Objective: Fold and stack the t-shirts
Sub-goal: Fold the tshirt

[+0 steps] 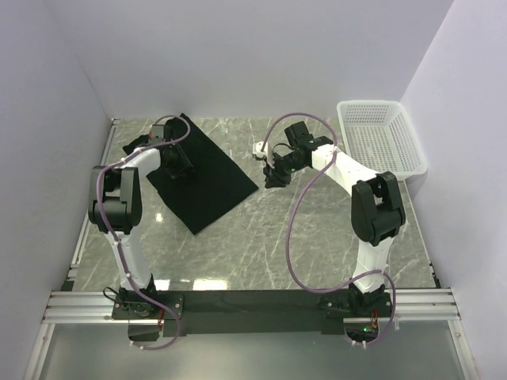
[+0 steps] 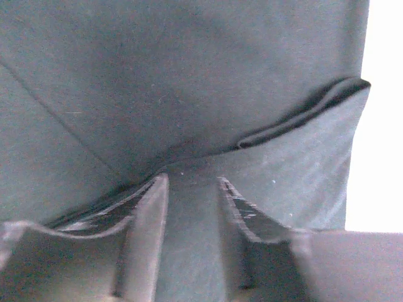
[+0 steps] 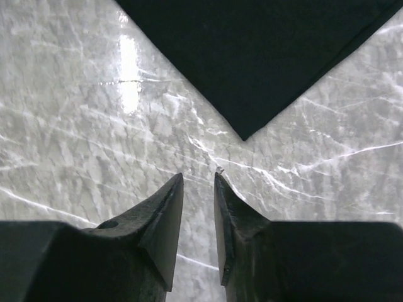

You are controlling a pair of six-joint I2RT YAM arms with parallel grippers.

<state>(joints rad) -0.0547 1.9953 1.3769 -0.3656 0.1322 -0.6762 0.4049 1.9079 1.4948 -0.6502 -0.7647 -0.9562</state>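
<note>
Left fingers (image 2: 146,239) rest low on the t-shirt (image 1: 207,178), over its far left part. They stand partly apart, and flat black cloth shows in the gap. As far as the wrist view tells, nothing is pinched between them. Just beyond their tips a folded layer of the same shirt ends in a slightly lifted edge (image 2: 302,119).

Right fingers (image 3: 165,220) hover over bare desk (image 1: 317,245) just off the shirt's right corner. Only a narrow slit separates them and they hold nothing. That corner points toward them from a short way off.

The shirt lies on the desk at a slant, only partly folded, with an uneven left side where a part sticks out under the left arm, so its folding is still under way. The lifted edge under the left arm may need smoothing down. Whether this dark shape is one shirt or several stacked cannot be told from above, and no other loose shirt can be made out around it. A white basket (image 1: 369,103) sits well apart from the shirt, past its right corner and beyond the right arm. By my reading, what is left is more folding of this shirt, and any further shirts that are not in view.
</note>
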